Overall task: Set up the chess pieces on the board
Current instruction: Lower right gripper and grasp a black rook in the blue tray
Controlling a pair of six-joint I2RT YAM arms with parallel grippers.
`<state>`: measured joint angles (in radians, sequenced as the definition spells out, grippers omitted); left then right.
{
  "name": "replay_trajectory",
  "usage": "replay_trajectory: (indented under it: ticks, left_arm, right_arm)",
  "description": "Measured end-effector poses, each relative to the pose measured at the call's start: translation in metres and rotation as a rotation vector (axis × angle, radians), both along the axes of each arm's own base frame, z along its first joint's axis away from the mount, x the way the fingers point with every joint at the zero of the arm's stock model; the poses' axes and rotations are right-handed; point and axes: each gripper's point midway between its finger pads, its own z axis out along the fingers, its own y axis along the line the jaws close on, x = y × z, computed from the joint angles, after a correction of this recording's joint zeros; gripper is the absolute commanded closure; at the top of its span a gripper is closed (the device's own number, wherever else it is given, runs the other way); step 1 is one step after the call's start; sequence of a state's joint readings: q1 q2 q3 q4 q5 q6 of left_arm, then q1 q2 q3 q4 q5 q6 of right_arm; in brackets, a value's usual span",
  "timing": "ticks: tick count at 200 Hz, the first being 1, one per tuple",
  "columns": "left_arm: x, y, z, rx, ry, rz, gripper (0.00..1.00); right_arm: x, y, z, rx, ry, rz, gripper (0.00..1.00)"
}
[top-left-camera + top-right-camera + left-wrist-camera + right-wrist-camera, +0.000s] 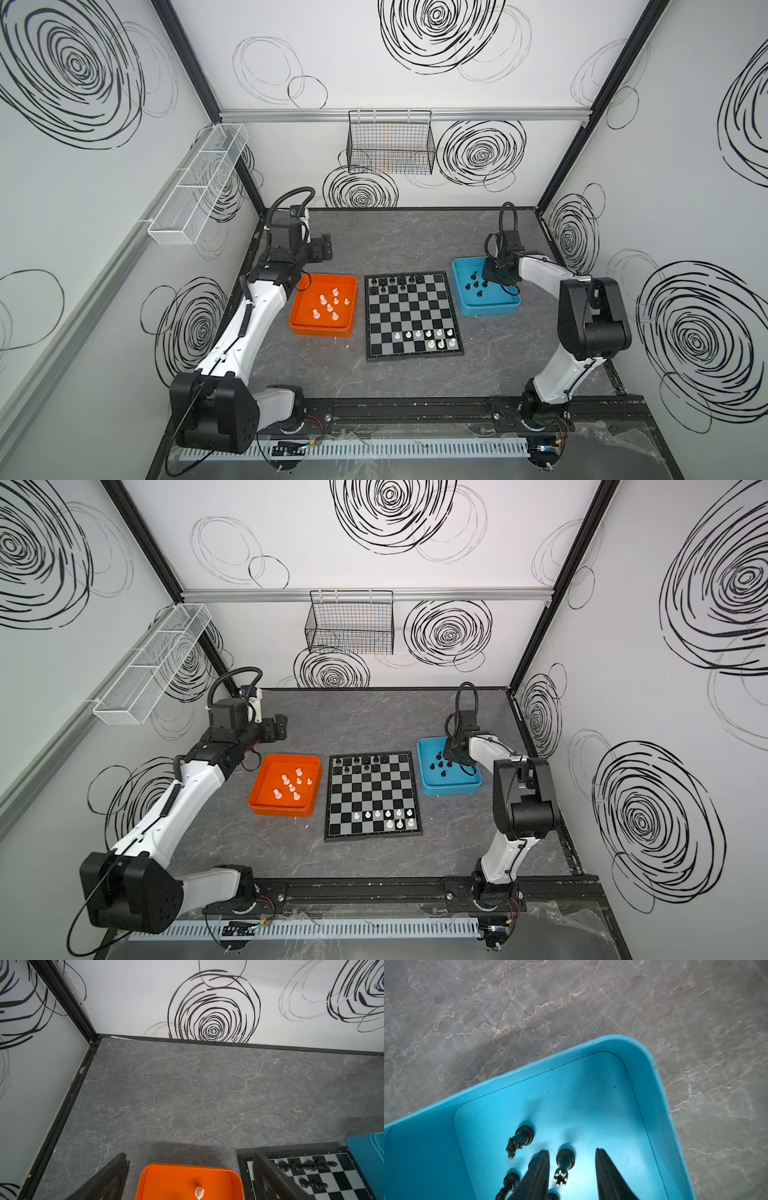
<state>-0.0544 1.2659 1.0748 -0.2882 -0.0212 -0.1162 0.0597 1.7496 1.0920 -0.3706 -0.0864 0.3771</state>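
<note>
While the right gripper (pixel 571 1150) straddles a black piece (pixel 564 1159), fingers apart, in the blue tray (pixel 461 307) at 2 o'clock of the board (pixel 399 309), the left gripper (pixel 190 1155) gapes wide. Risk: off-centre closing could topple the piece.

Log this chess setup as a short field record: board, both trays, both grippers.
board: between both trays; placed black pieces on far rows, placed white pieces on near rows
orange tray: left of board, holds loose white pieces
blue tray: right of board, holds loose black pieces
left gripper: open, empty, above table by orange tray's far edge
right gripper: down in blue tray, jaws apart around one black piece, not yet clamped
</note>
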Motion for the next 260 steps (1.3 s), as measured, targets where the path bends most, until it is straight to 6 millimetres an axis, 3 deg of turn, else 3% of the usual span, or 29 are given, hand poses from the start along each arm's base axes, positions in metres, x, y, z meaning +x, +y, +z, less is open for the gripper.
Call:
replay_trajectory:
  ticks: [193, 260]
  left_arm:
    - [0.003, -0.006, -0.011, -0.015, 0.03, 0.0, 0.04]
    - [0.003, -0.006, -0.013, -0.014, 0.035, 0.0, 0.04]
  right_arm:
    - [-0.011, 0.012, -0.009, 0.031, 0.063, 0.053, 0.64]
    - [-0.015, 0.017, -0.021, 0.035, 0.099, 0.075, 0.7]
